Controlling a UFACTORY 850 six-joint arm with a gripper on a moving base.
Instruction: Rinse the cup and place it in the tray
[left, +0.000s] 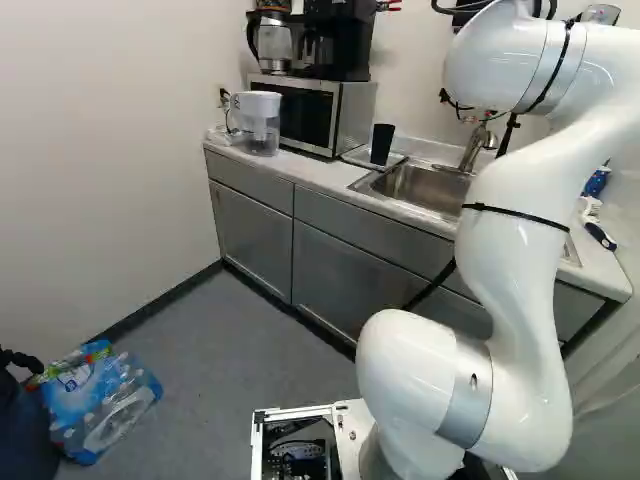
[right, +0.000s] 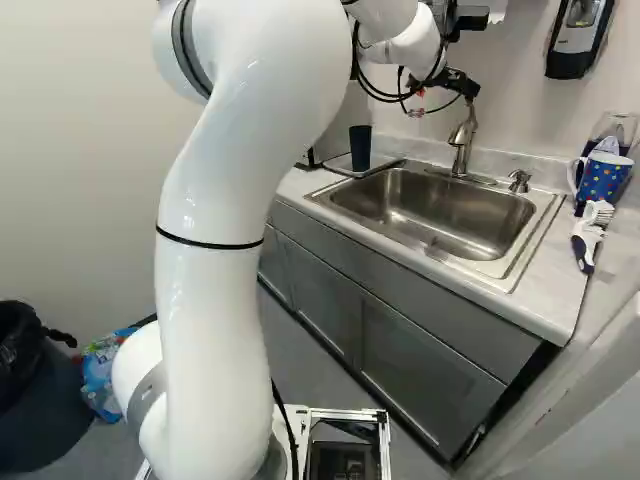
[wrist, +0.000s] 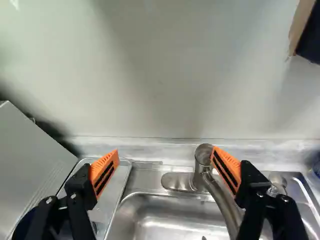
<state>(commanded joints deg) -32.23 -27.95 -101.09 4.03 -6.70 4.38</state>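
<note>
A strip of counter separated its near edge from the sink. The gripper was spread wide, gripping nothing, near the faucet; contact I couldn't tell. Well left of the faucet, the cup stood upright on the tray.

The walls are plain and pale, with a dark strip along the bottom. Grey cupboards stand on the grey floor, under the front edge of the counter. Near its left end in the left base view is a microwave, with a black coffee maker on top. Wrapped bottles lie on the floor.
</note>
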